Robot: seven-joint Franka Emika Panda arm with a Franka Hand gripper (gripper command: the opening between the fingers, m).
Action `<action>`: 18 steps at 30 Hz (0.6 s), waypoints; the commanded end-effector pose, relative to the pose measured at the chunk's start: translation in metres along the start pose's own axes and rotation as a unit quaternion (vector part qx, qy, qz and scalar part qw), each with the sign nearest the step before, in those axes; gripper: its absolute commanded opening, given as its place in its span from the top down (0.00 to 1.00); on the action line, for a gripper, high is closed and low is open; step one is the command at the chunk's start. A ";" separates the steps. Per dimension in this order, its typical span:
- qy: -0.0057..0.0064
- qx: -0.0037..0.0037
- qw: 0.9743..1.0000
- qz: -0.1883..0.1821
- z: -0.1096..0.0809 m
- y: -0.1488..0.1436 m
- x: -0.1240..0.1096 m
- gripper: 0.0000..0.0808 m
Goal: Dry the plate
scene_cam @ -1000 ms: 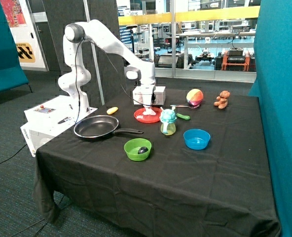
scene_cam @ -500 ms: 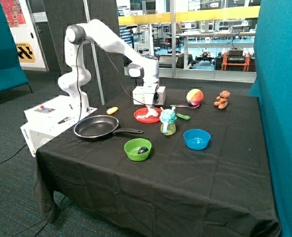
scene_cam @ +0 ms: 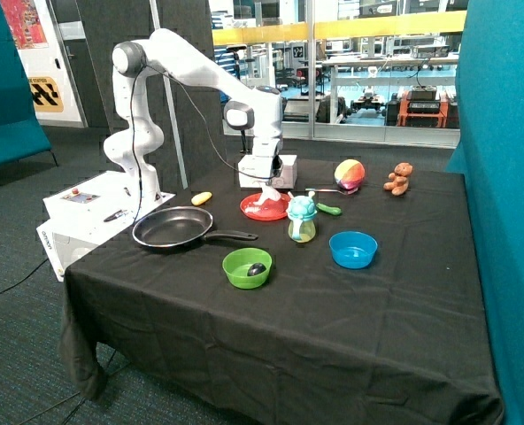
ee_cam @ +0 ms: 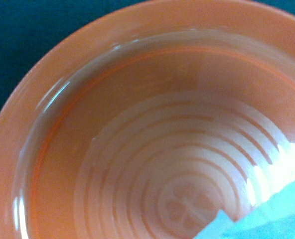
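Observation:
The red plate [scene_cam: 250, 209] lies on the black tablecloth between the frying pan and the cup. My gripper [scene_cam: 266, 186] stands straight above the plate and holds a white cloth [scene_cam: 267, 197] that hangs down onto the plate's middle. In the wrist view the plate [ee_cam: 137, 124] fills the picture, with raised rings on its bottom. A corner of the pale cloth [ee_cam: 267, 219] shows at the edge of that view. The fingers themselves are hidden in the wrist view.
A black frying pan [scene_cam: 173, 227] lies beside the plate, and a lidded cup [scene_cam: 302, 219] stands close on the other side. A green bowl [scene_cam: 247, 267] and a blue bowl [scene_cam: 352, 249] sit nearer the front. A white box [scene_cam: 268, 170], a ball [scene_cam: 349, 173] and a teddy [scene_cam: 398, 178] are behind.
The gripper with the cloth rose above the plate's middle. The cloth now sits slightly higher and more bunched.

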State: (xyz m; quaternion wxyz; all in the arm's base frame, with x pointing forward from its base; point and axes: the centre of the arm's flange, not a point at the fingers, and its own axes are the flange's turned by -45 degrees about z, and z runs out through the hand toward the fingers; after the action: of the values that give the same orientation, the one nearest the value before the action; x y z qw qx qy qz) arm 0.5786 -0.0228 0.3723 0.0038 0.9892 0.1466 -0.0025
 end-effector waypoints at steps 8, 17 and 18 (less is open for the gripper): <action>0.003 0.003 1.000 -0.030 -0.042 0.003 -0.021 1.00; 0.003 0.003 0.999 -0.035 -0.046 0.007 -0.018 1.00; 0.003 0.003 0.999 -0.035 -0.046 0.007 -0.017 1.00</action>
State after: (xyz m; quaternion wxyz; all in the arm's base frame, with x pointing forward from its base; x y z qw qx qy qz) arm 0.5651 -0.0311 0.4097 0.0012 0.9850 0.1726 -0.0016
